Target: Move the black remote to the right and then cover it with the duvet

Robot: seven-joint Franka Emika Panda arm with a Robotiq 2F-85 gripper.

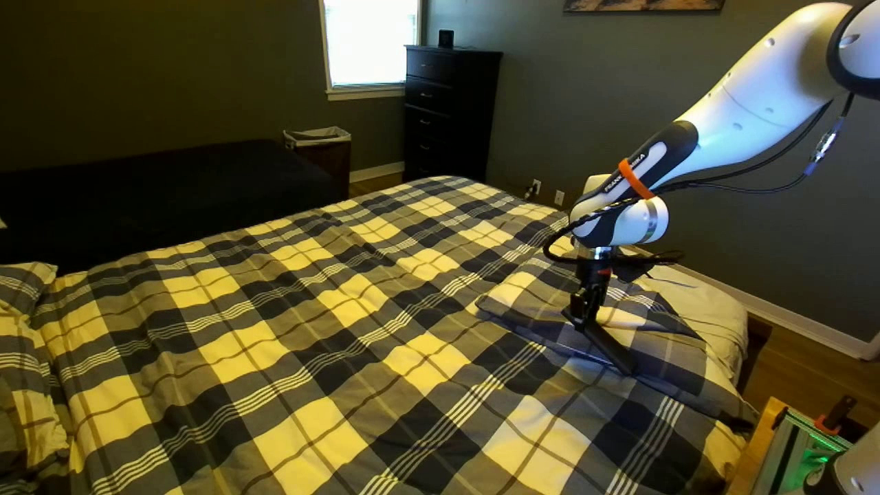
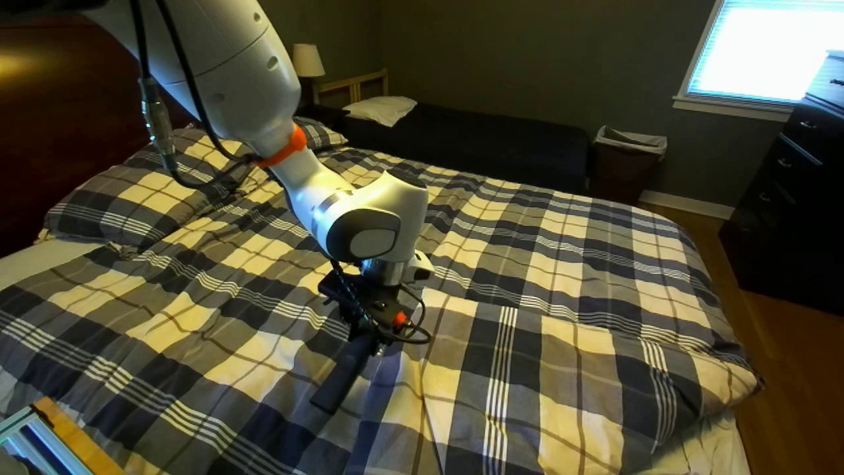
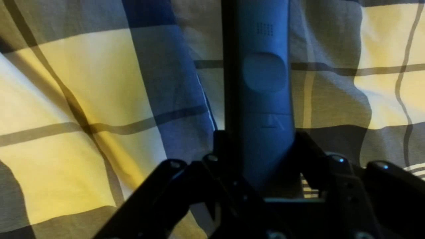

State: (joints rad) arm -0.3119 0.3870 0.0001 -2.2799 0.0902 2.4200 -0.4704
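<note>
The remote (image 3: 265, 93) is in the grasp of the end effector (image 3: 260, 143), whose jaws press its two long sides toward one end, so most of its length juts out free. It is low over the duvet (image 1: 344, 302), near a folded edge; I cannot tell whether its far end touches it. Nothing covers it, so I take this as the moving step, with the covering not yet done. It should be light, stiff and smooth, likely hard plastic, so it may slip or pivot if its free end catches a fold. The long sides are the right place to hold, and a grip nearer the middle would probably balance better. The duvet should be soft and limp, easy to lift at an edge but dragging once much of it is pulled; a pinch at the folded edge looks the best bet for covering. Of containers, a bin (image 2: 620, 175) stands at the back with a pale liner (image 2: 631, 140) turned over its rim, its contents hidden. The dresser (image 1: 450, 113) has drawers (image 1: 426, 86) that look closed, contents unseen.
</note>
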